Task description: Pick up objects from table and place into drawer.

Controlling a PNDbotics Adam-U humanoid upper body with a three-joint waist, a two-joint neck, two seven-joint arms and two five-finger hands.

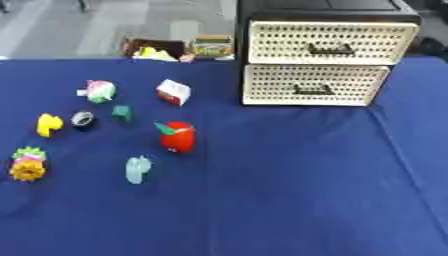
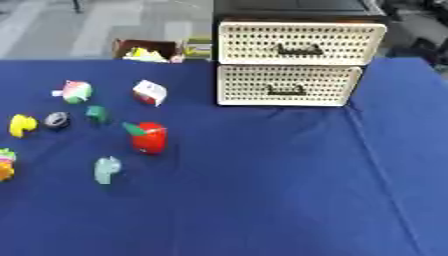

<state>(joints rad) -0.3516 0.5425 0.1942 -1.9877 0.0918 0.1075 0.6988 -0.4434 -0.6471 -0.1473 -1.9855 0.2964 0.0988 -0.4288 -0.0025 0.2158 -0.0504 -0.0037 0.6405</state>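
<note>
Blue cloth covers the table (image 1: 289, 200), and the things to be picked up lie scattered over its left half. Nearest the middle stands a red apple-shaped toy with a green leaf (image 1: 178, 137), upright. Just below and left of it is a pale teal, rounded toy (image 1: 136, 169). Up and left of the apple sits a small dark green block (image 1: 122, 113), and beyond that a small red and white box (image 1: 173, 92), tilted on one edge. Further left are a pink, white and green rounded toy (image 1: 99, 91), a small dark ring with a pale centre (image 1: 83, 119) and a yellow duck-like toy (image 1: 48, 124). Near the left edge lies a yellow, pink and green pineapple-like toy (image 1: 28, 165). All of these lie apart from one another, none touching.

At the far side of the table, right of centre, stands a black cabinet with two cream perforated drawers (image 2: 289, 60), one above the other. The upper drawer (image 2: 300, 43) and the lower drawer (image 2: 287, 85) each carry a dark handle, and both fronts look pushed in. The cabinet is well apart from the toys.

Neither of the robot's hands shows in either view, so whether they are spread or closed cannot be told, and nothing is held in sight.

Behind the table's far edge, on the grey floor, is a brown open box with yellow contents (image 1: 153, 49).
</note>
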